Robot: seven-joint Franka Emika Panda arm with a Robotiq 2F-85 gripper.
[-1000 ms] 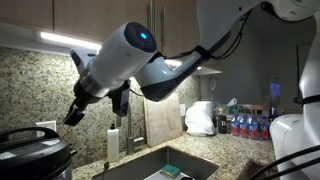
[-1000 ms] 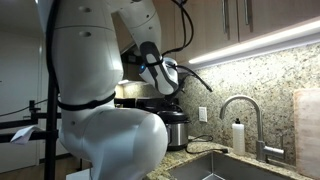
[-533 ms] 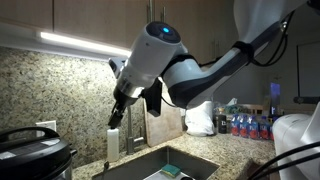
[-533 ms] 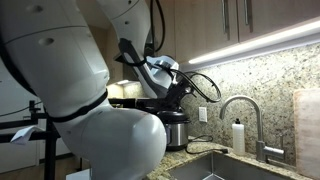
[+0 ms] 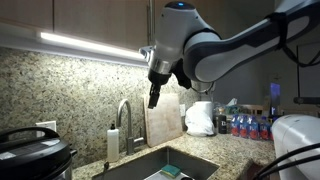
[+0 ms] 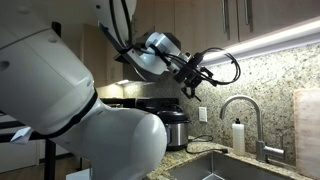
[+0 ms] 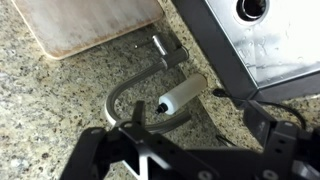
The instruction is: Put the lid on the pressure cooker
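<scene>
The pressure cooker [image 5: 38, 152] stands at the lower left on the granite counter, with a dark body and a steel band. A black domed lid [image 5: 25, 135] shows on its top; how it is seated I cannot tell. The cooker also shows behind the robot's white body in an exterior view [image 6: 176, 128]. My gripper [image 5: 153, 96] hangs near the faucet, well to the right of the cooker, and it also shows in an exterior view [image 6: 196, 80]. In the wrist view the gripper [image 7: 185, 140] is open and empty. The cooker and lid are out of the wrist view.
Near the gripper are a curved faucet [image 7: 135, 95], a white soap bottle [image 7: 182, 97], the steel sink [image 7: 262, 40] and a leaning cutting board [image 7: 85, 25]. A white bag [image 5: 200, 118] and several bottles [image 5: 245, 126] stand further right. Cabinets hang overhead.
The arm has swung away from the cooker's side and risen. The gripper now hangs near the faucet. It holds nothing in any frame.
</scene>
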